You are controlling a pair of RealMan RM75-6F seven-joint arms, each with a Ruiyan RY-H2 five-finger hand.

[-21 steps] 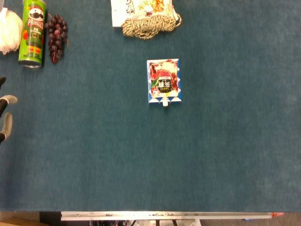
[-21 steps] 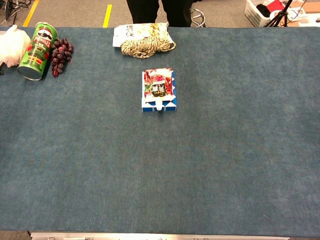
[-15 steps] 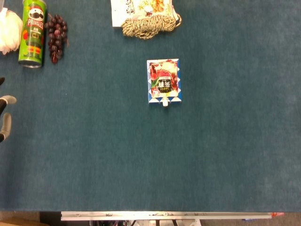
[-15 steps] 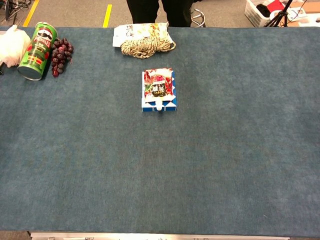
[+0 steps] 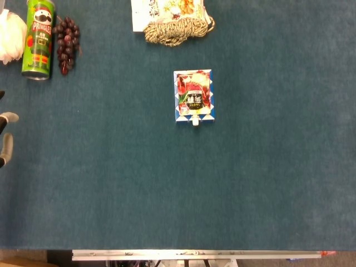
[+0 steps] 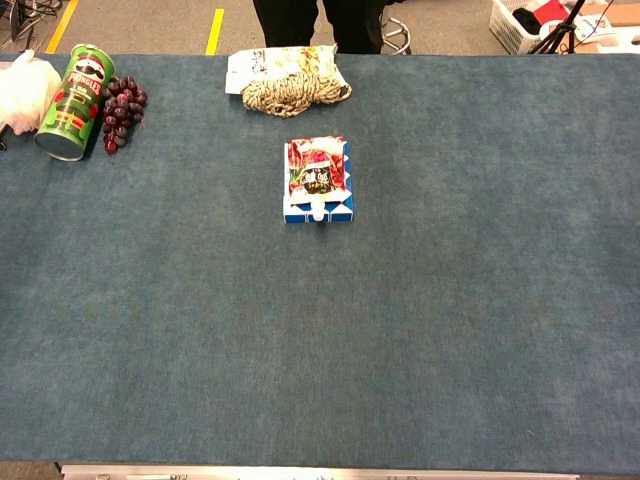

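left robot hand (image 5: pixel 5 136): at bench (image 5: pixel 111 183) left edge, grip state cannot be told | nearest: Pringles can (image 5: pixel 38 39), up-bench, long axis pointing away | right robot hand: out of view

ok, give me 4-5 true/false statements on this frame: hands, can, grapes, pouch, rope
1. The green Pringles can lies on its side beside the grapes. True.
2. The left hand holds the can. False: only its fingers show at the table's left edge, apart from the can, holding nothing visible.
3. The red spouted pouch lies on a blue-and-white box. True.
4. The rope coil sits on the pouch. False: it rests against a snack bag at the far edge.
5. The right hand touches the pouch. False: it is out of view.
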